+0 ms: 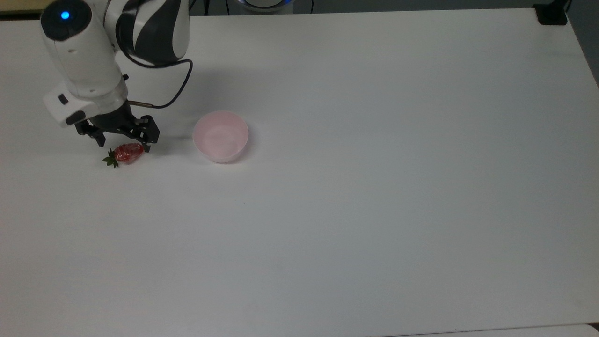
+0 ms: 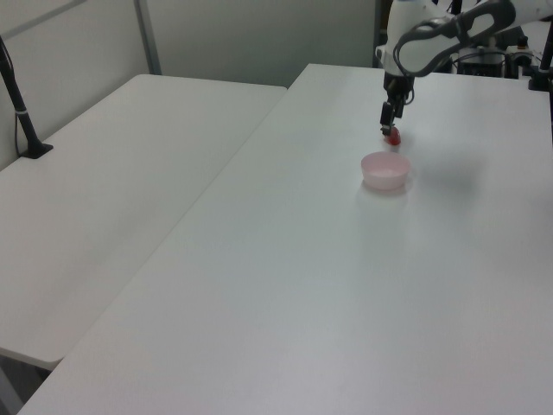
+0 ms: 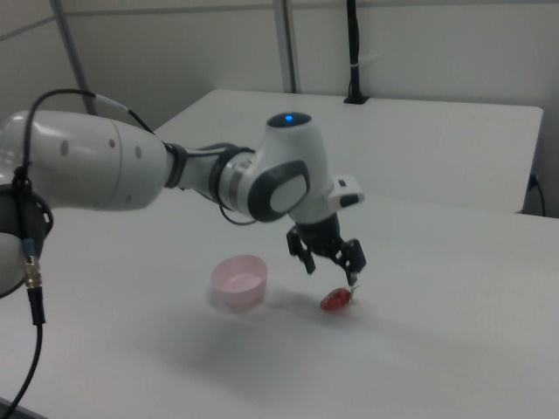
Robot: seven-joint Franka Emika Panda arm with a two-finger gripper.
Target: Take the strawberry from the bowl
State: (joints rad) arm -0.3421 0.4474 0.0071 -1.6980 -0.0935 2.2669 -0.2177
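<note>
Strawberry (image 1: 128, 153) lies on its side on the white table (image 1: 374, 187), outside the bowl (image 1: 220, 136) and apart from it, at about nine o'clock from the bowl in the top view; its green cap points toward eight o'clock there; in the right view the strawberry (image 3: 334, 300) rests at about three o'clock from the bowl (image 3: 238, 279), and in the left view it (image 2: 394, 136) sits at twelve o'clock from the bowl (image 2: 385, 169); the gripper (image 1: 122, 140) hangs just above the fruit, its jaws spread apart and released, grasping nothing; in the right view the gripper (image 3: 333, 264) shows its two black fingers splayed, the strawberry below them on the table; the bowl stands upright with a bare pink inside; a black cable (image 1: 173, 96) loops from the arm's wrist toward two o'clock in the top view.
</note>
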